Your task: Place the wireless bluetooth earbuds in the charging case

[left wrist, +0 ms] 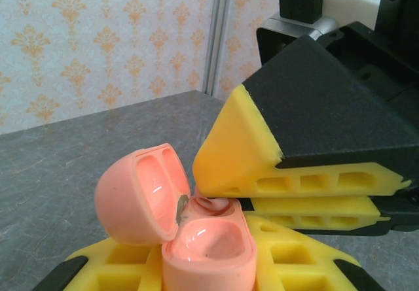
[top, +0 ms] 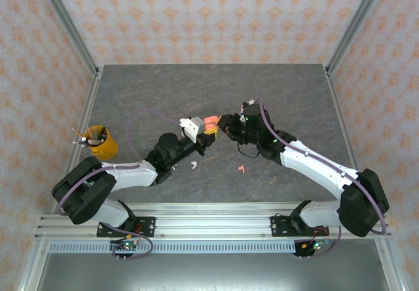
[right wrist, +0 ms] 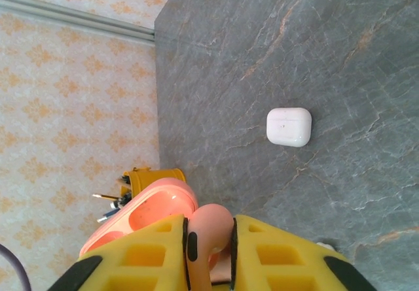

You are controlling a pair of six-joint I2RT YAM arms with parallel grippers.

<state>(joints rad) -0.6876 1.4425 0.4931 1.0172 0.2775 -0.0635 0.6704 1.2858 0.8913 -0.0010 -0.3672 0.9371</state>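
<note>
The coral-pink charging case (left wrist: 209, 255) stands with its lid (left wrist: 139, 196) swung open, and my left gripper (left wrist: 208, 274) is shut on its base. My right gripper (right wrist: 211, 239) is shut on a coral-pink earbud (right wrist: 213, 224), stem between the pads, right over the open case (right wrist: 154, 207). In the left wrist view the right gripper's yellow fingertips (left wrist: 242, 147) press down at the case's far socket, where the earbud's head (left wrist: 216, 206) shows. From above, the two grippers (top: 204, 133) (top: 224, 126) meet mid-table. A white earbud (top: 194, 165) and another coral earbud (top: 241, 169) lie on the table nearer the bases.
A closed white case (right wrist: 288, 126) lies on the grey table (top: 294, 95), next to the left gripper from above (top: 189, 126). A yellow cup of pens (top: 101, 142) stands at the left edge. Patterned walls and metal posts enclose the table.
</note>
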